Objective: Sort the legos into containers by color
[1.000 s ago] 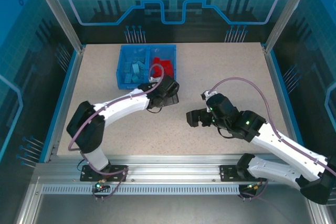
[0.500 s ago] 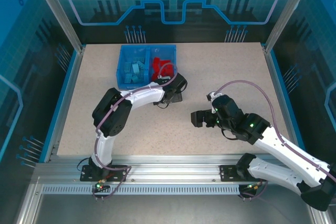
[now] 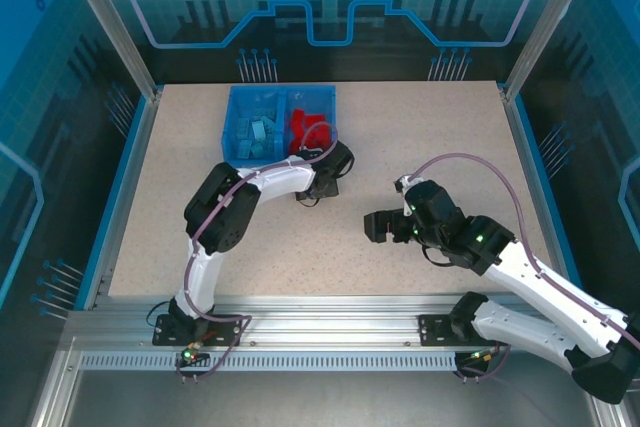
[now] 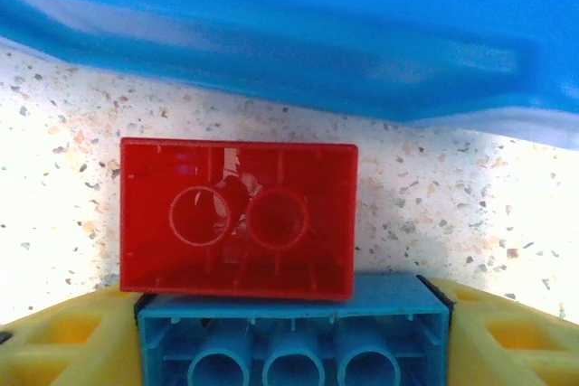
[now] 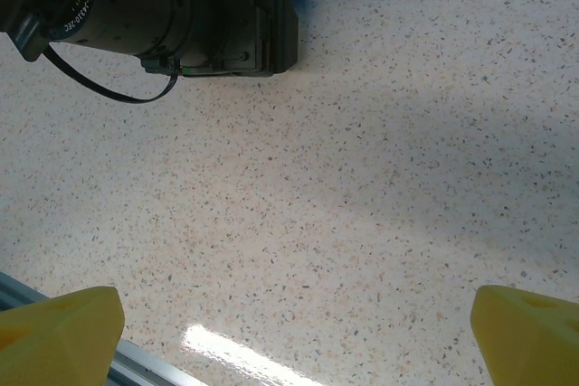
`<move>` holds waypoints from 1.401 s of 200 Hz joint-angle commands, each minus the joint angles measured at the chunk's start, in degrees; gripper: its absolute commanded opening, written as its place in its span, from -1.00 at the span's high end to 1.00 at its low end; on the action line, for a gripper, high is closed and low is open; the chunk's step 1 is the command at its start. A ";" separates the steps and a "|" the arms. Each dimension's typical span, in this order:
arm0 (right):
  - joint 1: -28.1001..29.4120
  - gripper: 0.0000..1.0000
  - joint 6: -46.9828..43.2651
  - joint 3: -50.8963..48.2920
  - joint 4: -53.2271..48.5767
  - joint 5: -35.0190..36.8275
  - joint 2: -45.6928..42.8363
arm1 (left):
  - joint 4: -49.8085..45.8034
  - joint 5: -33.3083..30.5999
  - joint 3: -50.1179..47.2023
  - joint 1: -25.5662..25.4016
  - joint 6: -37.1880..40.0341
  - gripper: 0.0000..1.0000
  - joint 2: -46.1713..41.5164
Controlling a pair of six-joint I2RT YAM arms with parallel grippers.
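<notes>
a light blue brick (image 4: pixel 294 343) lies hollow side to the camera on the surface (image 4: pixel 54 133). a red brick (image 4: pixel 237 219) touches its far edge. both sit just outside the wall of the blue bin (image 4: pixel 271 33). the left jaws stand against the blue brick's two ends, grasping it as far as i can judge. the step in hand is picking up a stray. next it wants lifting clear of the red one and carrying to the left compartment (image 3: pixel 230 132), where the blue bricks lie; reds are in the right compartment (image 3: pixel 318 99). the right jaws are released, wide apart over bare surface. i cannot tell whether the two bricks are snapped together. from overhead the left wrist covers them.
</notes>
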 commanded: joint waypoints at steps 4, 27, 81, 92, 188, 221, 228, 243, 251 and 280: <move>-0.77 -1.00 0.52 -0.23 0.49 -0.93 -0.43 | -1.58 1.36 -0.81 0.11 0.03 -0.07 -2.29; -0.79 -1.00 0.79 -0.09 0.69 -1.21 -0.32 | -2.67 1.14 -2.22 -0.50 0.75 -0.02 -8.91; -0.79 -1.00 1.08 0.28 2.35 -2.25 1.02 | -1.21 -7.93 -4.86 2.07 3.75 0.00 -26.64; -0.79 -1.00 1.08 0.47 2.53 -2.55 1.42 | -1.07 -7.64 -4.00 5.17 4.27 0.00 -27.44; -0.93 -1.00 0.79 1.20 0.95 -1.58 1.87 | -12.45 0.11 30.55 26.10 2.12 -0.11 1.31; -0.97 -1.00 0.97 2.13 0.23 -1.33 2.32 | -11.36 -1.62 39.35 27.43 3.08 -0.11 9.09; -1.01 -1.00 0.97 2.10 -0.16 -1.16 2.35 | -11.30 -2.19 40.80 27.69 3.35 -0.11 10.22; -1.09 -1.00 0.97 2.13 -0.70 -0.57 2.17 | -12.01 -1.96 43.27 28.28 3.27 -0.20 12.07; -1.10 -1.00 1.05 2.17 -0.88 -0.18 2.09 | -12.87 -1.28 44.14 28.54 2.97 -0.30 12.47; -1.08 -1.00 0.97 2.17 -0.48 -0.19 1.88 | -12.95 -0.05 41.51 28.52 2.96 -0.49 8.54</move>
